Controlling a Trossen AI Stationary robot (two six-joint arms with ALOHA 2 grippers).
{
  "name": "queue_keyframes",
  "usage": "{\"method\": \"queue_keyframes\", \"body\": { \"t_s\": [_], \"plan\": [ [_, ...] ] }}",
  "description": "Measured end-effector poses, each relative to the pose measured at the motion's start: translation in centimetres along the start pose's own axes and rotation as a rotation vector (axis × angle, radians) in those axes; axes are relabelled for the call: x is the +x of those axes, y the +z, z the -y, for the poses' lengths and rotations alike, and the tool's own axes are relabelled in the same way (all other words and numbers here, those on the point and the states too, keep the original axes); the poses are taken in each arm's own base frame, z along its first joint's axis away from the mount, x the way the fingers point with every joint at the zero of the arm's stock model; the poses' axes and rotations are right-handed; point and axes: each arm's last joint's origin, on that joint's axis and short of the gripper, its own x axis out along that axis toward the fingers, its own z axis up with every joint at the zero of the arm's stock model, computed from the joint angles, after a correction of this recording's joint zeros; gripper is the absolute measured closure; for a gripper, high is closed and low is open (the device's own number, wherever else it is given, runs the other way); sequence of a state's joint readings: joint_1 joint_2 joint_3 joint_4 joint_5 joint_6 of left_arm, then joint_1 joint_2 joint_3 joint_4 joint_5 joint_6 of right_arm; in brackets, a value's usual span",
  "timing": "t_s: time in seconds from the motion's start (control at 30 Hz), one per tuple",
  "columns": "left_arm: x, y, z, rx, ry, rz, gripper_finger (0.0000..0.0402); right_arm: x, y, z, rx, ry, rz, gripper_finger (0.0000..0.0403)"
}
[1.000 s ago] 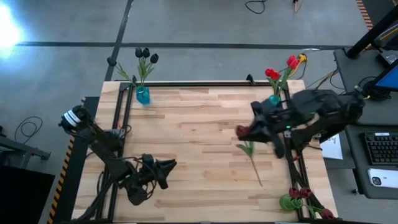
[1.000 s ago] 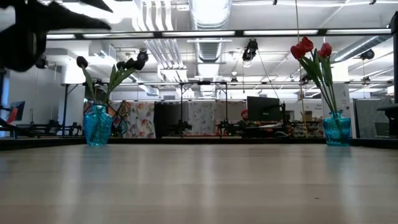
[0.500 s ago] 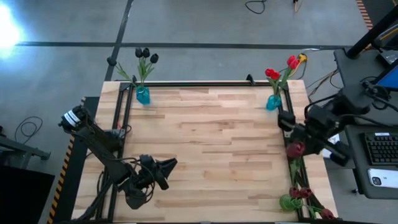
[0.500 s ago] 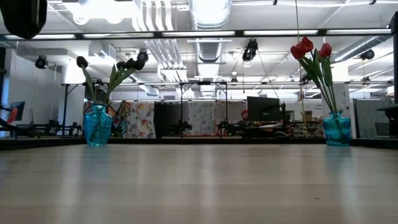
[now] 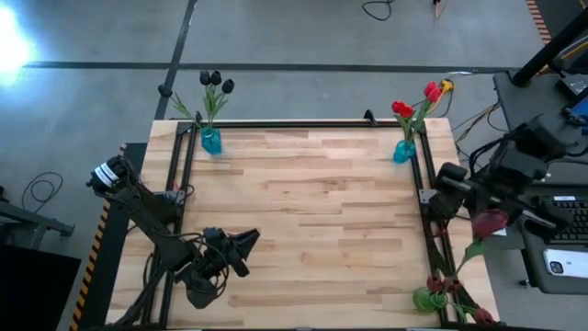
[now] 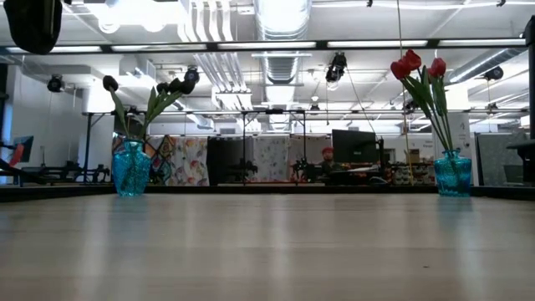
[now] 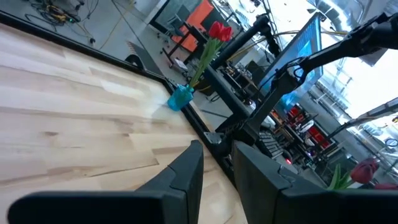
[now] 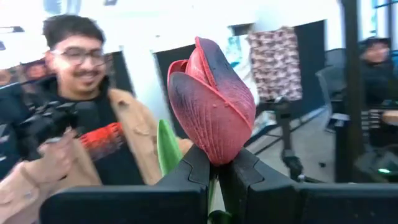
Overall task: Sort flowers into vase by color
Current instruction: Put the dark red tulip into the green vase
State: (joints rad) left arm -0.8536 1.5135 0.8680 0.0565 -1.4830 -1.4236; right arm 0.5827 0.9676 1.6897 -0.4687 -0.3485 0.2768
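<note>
A: Wooden counter (image 5: 303,211), item one: bare planks across the middle. Blue vase of dark flowers (image 5: 211,141) at your far left corner; blue vase of red flowers (image 5: 404,151) at the far right corner. A few more tulips (image 5: 441,292) lie at the near right edge.

B: And the flower in hand?

A: Item two: red tulip (image 5: 489,223), pinched just under its head by the right tool (image 5: 491,230), fingers shut tight on the stem. It hangs off the counter's right side, stem trailing toward the near edge. A person in a tan jacket (image 8: 74,155) stands beyond it.

B: Left side?

A: Item three: left tool (image 5: 241,250) raised above the counter at the near left, fingers a narrow gap apart, holding nothing.

B: How should you finish the step?

A: Bring the stem upright first, lower its tip into the red vase's mouth, and let go only once it is seated.

B: What changed?

A: A second ago the right tool held this tulip over the counter's right half; it has swung outboard since. The left arm has risen a little.
</note>
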Motion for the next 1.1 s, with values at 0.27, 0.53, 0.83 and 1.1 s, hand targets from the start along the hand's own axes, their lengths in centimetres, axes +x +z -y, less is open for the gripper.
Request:
{"method": "queue_keyframes", "body": {
  "t_s": [0.27,0.53,0.83,1.1],
  "plan": [
    [0.0,0.0,0.0,0.001,0.0,0.0,0.0327,0.8,-1.4,-0.4,0.013,0.179,-0.086,0.039],
    [0.0,0.0,0.0,-0.008,-0.002,-0.015,0.0327,2.5,-5.6,-1.2,-0.03,0.288,-0.206,0.039],
    [0.0,-0.1,0.1,-0.043,-0.004,-0.027,0.0327,3.6,-9.6,-2.0,-0.109,0.373,-0.294,0.039],
    [0.0,-0.1,0.1,-0.095,-0.004,-0.027,0.0327,3.8,-12.3,-2.5,-0.144,0.353,-0.348,0.039]
  ]
}}
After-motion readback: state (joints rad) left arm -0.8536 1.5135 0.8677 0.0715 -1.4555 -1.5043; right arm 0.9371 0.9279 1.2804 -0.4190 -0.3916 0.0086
